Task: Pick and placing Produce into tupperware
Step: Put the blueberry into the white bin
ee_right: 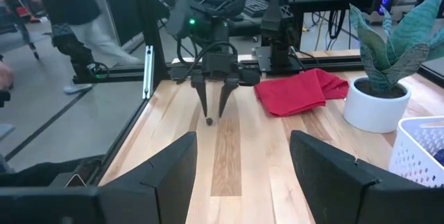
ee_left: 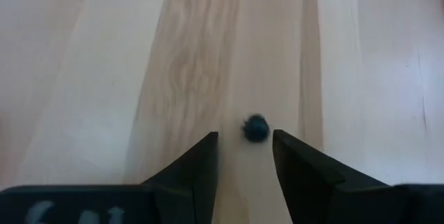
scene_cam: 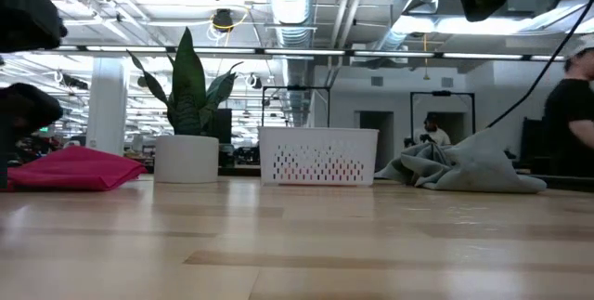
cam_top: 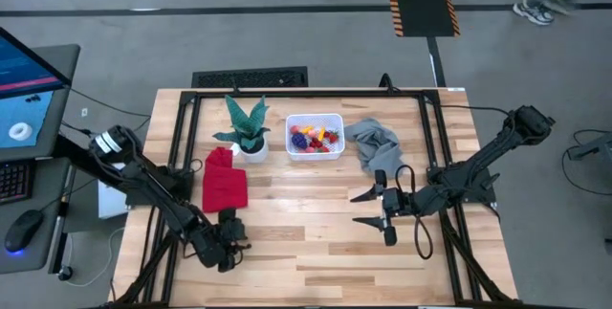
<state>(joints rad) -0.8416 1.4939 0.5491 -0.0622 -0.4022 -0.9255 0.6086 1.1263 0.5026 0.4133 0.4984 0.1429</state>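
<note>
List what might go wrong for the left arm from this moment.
1. The small dark piece sits just beyond the left claw tips, not between them, so a closing pinch may miss or flick it across the table.
2. It looks round and tiny, so it may roll away.
3. The way to the white bin passes the red cloth and potted plant, which the arm might brush.

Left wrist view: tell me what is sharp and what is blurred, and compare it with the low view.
Left wrist view: the small dark piece looks soft and the wood grain smeared, but the left claw's fingers are sharp. Low view: the near table is blurred, the white bin sharper, ceiling lights glare.
</note>
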